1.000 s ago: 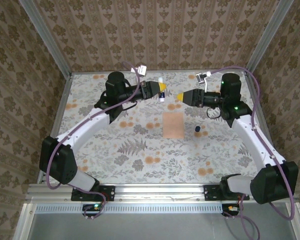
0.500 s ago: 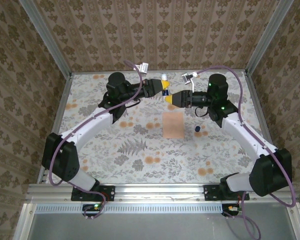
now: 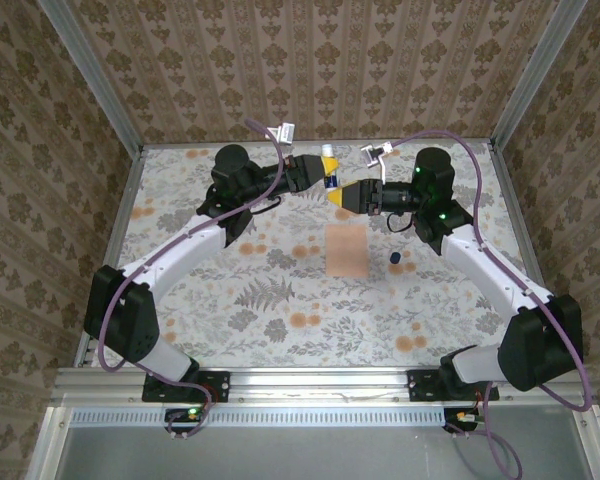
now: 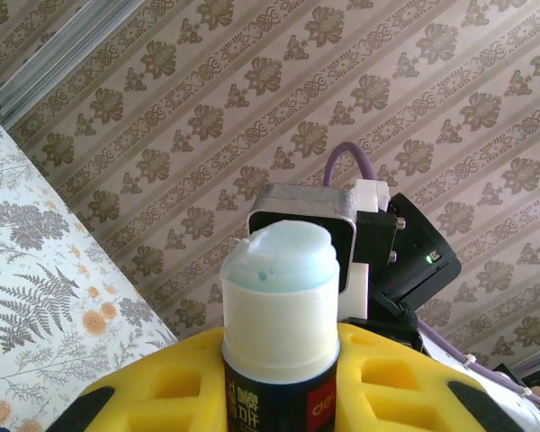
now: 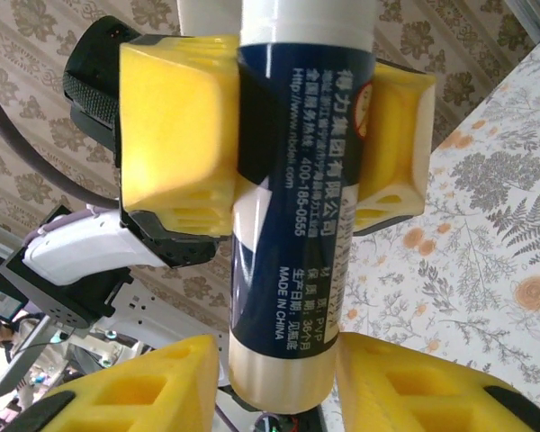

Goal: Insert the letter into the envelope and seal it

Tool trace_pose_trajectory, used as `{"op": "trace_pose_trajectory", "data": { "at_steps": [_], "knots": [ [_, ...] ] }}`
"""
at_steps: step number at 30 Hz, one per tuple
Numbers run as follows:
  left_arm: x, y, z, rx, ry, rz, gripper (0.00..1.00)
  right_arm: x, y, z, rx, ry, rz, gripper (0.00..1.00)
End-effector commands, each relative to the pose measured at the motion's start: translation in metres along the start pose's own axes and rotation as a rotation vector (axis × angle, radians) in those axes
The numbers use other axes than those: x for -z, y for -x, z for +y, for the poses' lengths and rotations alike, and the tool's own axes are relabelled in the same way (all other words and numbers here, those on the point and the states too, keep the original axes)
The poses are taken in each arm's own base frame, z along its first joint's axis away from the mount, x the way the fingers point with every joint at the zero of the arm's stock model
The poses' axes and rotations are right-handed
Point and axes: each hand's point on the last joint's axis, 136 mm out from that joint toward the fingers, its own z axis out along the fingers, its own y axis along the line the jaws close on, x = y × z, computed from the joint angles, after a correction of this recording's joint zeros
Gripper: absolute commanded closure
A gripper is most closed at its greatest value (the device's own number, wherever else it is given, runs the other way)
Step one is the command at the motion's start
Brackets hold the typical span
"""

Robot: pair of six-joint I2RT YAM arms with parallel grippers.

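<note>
**Peach envelope flat on the tabletop, glue stick raised between both hands beyond it**

Peach-orange and plain, the envelope [image 3: 346, 250] lies flat on the flowered tabletop [image 3: 230, 300], showing as a bare rectangle with its long sides running away from the arms' bases. Just to the right of the envelope, near its near corner but not touching it, sits a small dark blue cap [image 3: 394, 259].

Beyond the envelope's far edge, lifted above the tabletop, is a glue stick [image 3: 329, 168] with a dark blue printed label and a white collar. Its uncapped end shows pale blue-white glue in the left wrist view.

The left hand [image 3: 325, 176] reaches in from the envelope's far left and is clamped on the glue stick's body, its yellow fingers [image 5: 175, 126] pressed on either side of the label. The right hand [image 3: 338, 196] comes in from the envelope's far right. Its yellow fingers [image 5: 414, 387] stand narrow, closely flanking the stick's bottom end; whether they press on it I cannot tell
</note>
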Motion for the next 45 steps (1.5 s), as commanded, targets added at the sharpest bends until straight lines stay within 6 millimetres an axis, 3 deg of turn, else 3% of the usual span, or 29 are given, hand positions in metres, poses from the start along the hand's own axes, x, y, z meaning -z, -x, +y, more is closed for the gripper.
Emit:
{"op": "trace_pose_trajectory", "data": {
  "at_steps": [1,8,20,29,39,45],
  "knots": [
    [-0.001,0.005,-0.008,-0.022,-0.034,-0.026,1.00,-0.003,0.011,0.010,0.053,0.019,-0.022,0.65],
    [-0.003,0.006,-0.009,-0.019,-0.039,-0.031,1.00,-0.003,0.012,0.010,0.059,0.018,-0.027,0.74],
    [-0.008,0.000,-0.006,-0.004,-0.043,-0.023,1.00,-0.005,0.016,0.009,0.068,0.017,-0.031,0.73],
    [-0.009,-0.001,-0.006,0.000,-0.041,-0.023,1.00,-0.003,0.019,0.009,0.075,-0.007,-0.051,0.83],
    [-0.016,-0.017,0.007,-0.061,0.108,0.044,1.00,-0.004,0.016,0.005,0.149,-0.254,-0.040,0.85],
    [-0.024,-0.029,0.021,-0.093,0.272,0.085,1.00,-0.020,0.008,-0.004,0.231,-0.440,-0.026,0.86]
  ]
}}
